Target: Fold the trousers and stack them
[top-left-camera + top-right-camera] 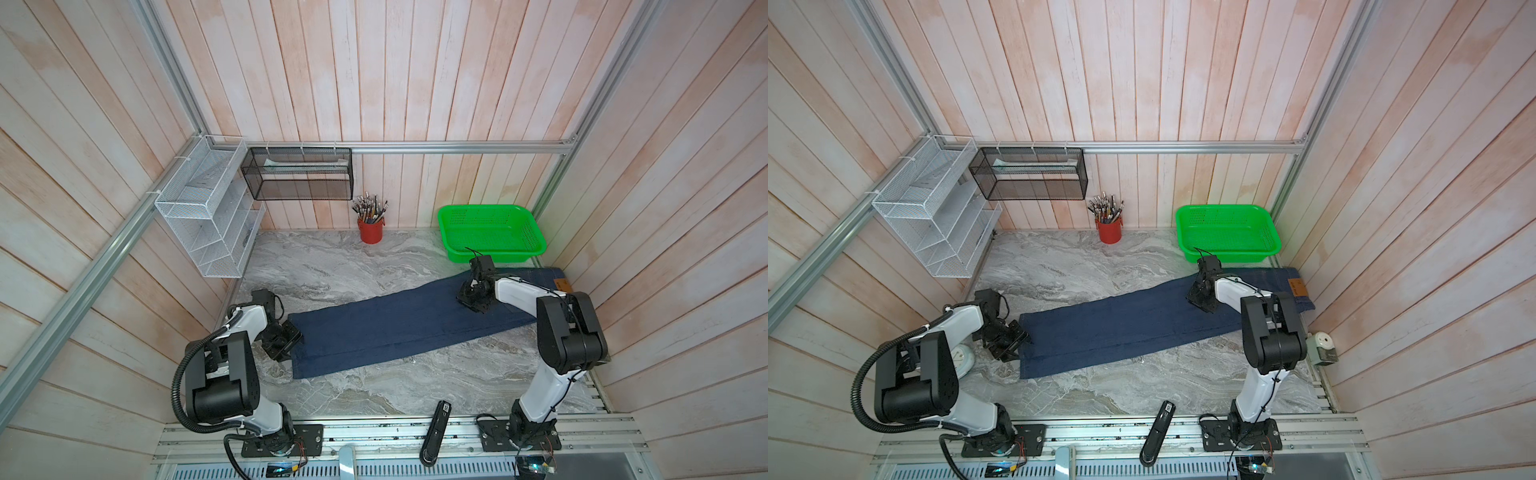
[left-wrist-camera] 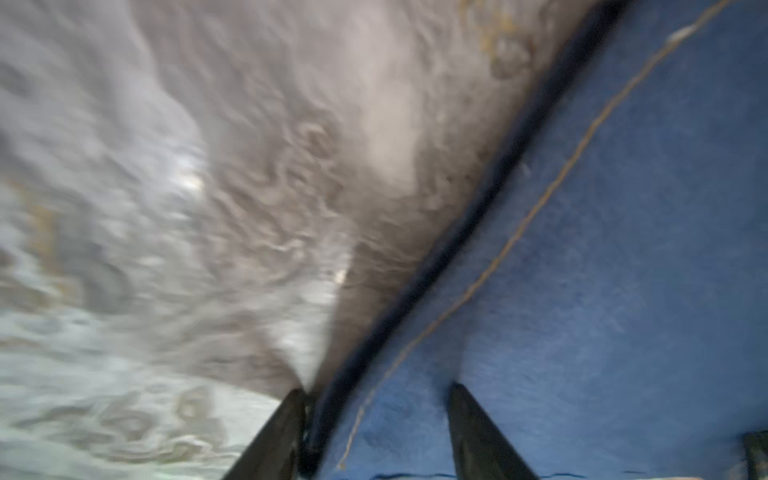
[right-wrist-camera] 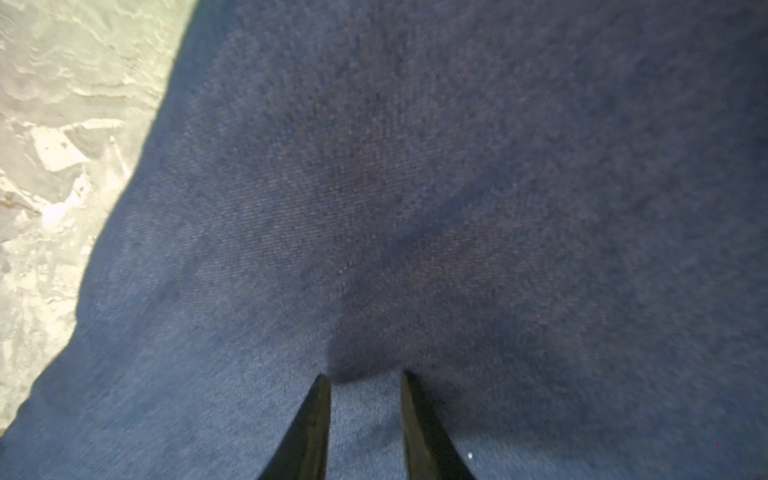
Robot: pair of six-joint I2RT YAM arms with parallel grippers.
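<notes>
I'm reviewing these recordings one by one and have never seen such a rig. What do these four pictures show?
Two robot arms with pincer grippers stand at a marble table. Two pictures look down from overhead; two come from wrist cameras. Dark blue trousers lie folded lengthwise on the table; a green basket and red pen cup stand behind. The left gripper straddles the hem, jaws apart. The right gripper rests on denim toward the waist end; whether it pinches cloth is unclear.

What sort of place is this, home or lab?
Most likely a robot test cell, not a home: silver aluminium extrusion frame, two white-and-black arms mounted on a metal base rail, dark blue denim trousers spread on a grey marble-pattern tabletop.
</notes>
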